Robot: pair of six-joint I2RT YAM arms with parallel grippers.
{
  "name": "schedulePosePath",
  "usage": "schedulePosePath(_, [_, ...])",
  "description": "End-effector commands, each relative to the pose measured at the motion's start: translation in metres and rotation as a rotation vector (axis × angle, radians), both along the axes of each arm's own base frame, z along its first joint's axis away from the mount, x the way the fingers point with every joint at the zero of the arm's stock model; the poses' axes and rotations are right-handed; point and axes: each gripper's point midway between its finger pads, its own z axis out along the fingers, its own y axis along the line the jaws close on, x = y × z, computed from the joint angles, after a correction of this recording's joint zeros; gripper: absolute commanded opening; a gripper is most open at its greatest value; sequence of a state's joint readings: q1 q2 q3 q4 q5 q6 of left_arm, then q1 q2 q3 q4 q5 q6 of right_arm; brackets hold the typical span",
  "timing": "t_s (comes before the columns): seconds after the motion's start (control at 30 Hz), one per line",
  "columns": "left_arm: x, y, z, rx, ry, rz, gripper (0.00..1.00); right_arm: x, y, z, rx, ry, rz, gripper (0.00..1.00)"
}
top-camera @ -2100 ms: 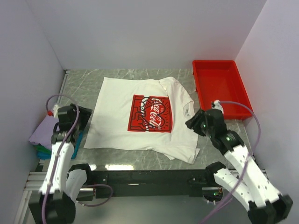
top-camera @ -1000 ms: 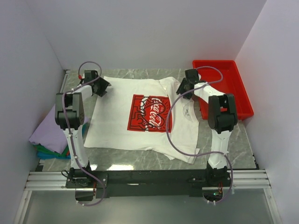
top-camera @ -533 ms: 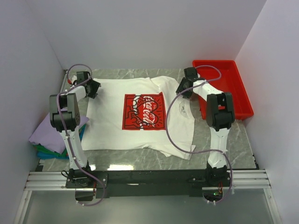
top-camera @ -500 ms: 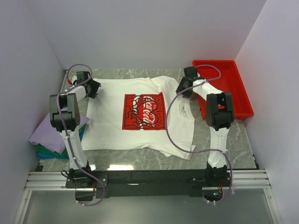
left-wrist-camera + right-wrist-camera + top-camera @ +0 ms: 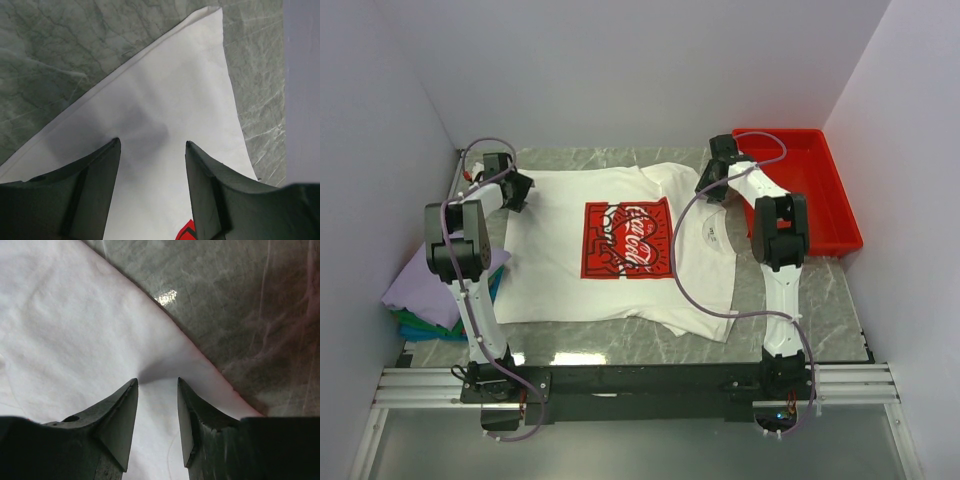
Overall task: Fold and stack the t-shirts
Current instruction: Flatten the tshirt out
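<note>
A white t-shirt (image 5: 620,290) is spread flat, front side up, over the middle of the grey marbled worktop (image 5: 820,300), with its red rectangular chest print (image 5: 628,238) and white script showing and its collar turned towards the right edge. The left gripper (image 5: 517,190) is set down on the shirt's far left corner, close to the worktop's far left corner. In the left wrist view its dark fingers (image 5: 95,190) are spread wide, with smooth white cloth lying between them and the pointed corner of the shirt just beyond the tips. The right gripper (image 5: 712,185) is lowered onto the far right part of the shirt, by the shoulder. In the right wrist view its fingers (image 5: 117,415) are kept only a little apart and their tips are pressed onto the cloth near its edge, where a small shadowed pucker is raised between them. A red plastic tray (image 5: 790,133) is placed in the far right corner of the worktop, just beside the right gripper. A stack of folded shirts (image 5: 415,285) is kept at the left edge, lavender on top with green and blue edges showing below it.
</note>
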State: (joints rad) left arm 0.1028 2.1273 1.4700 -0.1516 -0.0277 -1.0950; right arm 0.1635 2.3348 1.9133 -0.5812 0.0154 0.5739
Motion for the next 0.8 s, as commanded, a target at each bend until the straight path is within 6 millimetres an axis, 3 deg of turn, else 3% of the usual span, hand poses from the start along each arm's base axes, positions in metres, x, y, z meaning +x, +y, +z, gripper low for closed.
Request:
schedulePosePath(0.0, [-0.03,0.019,-0.02,0.054,0.14,0.035,0.62,0.007,-0.008,0.008,-0.027,-0.011,-0.017,0.44])
schedulePosePath(0.47, [-0.046,0.038,-0.012,0.074,0.163,0.061,0.62,0.0,-0.026,0.01,-0.143,0.074,-0.004,0.38])
schedulePosePath(0.63, [-0.05,0.036,-0.009,0.075,0.162,0.048,0.62,-0.008,-0.037,0.006,-0.207,0.107,0.014,0.38])
schedulePosePath(0.77, [-0.049,0.035,-0.008,0.071,0.152,0.04,0.62,-0.015,-0.044,0.006,-0.255,0.123,0.042,0.32])
